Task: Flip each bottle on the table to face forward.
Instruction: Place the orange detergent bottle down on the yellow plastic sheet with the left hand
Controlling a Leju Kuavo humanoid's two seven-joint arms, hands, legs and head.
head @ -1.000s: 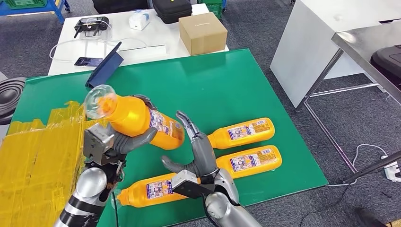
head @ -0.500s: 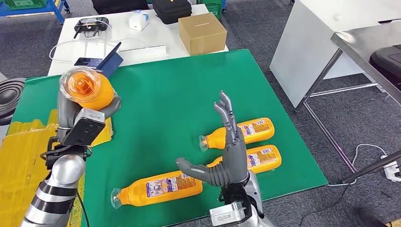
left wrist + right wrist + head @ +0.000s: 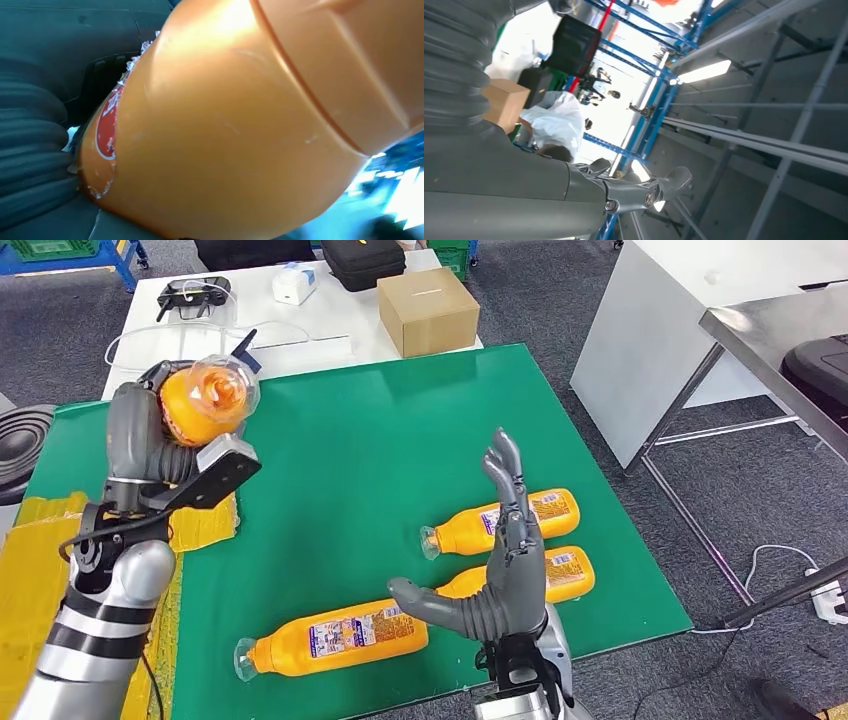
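Green table [image 3: 400, 430]: a big green top. Three orange bottles lie on their sides on the part near the robot.

Yellow taped patch [image 3: 40, 570]: a big yellow area at the left side of the green table, under the left arm.

Left hand [image 3: 150, 445]: it is up high over the left side of the table and it holds one orange bottle. The fingers wrap around the fat part of the bottle.

Held bottle [image 3: 200, 400]: its clear cap end points up toward the head camera. In the left wrist view [image 3: 225, 125] the orange side sits tight against the dark fingers [image 3: 35, 165], touching them.

Right hand [image 3: 505, 580]: it is up in the air with its fingers spread wide, and it holds nothing. It is in front of the two bottles on the right, above them and not touching.

Long bottle [image 3: 335, 638]: it lies near the front edge, cap to the left.

Two right bottles: the far one [image 3: 545, 512] and the near one [image 3: 565, 570] lie side by side, well apart from the left hand.

What could go wrong: I think the held bottle could slip, because it is round, smooth and high up. If it drops it could roll off the table or knock the long bottle.

Another worry: the right hand could bump the two right bottles if it comes down fast.
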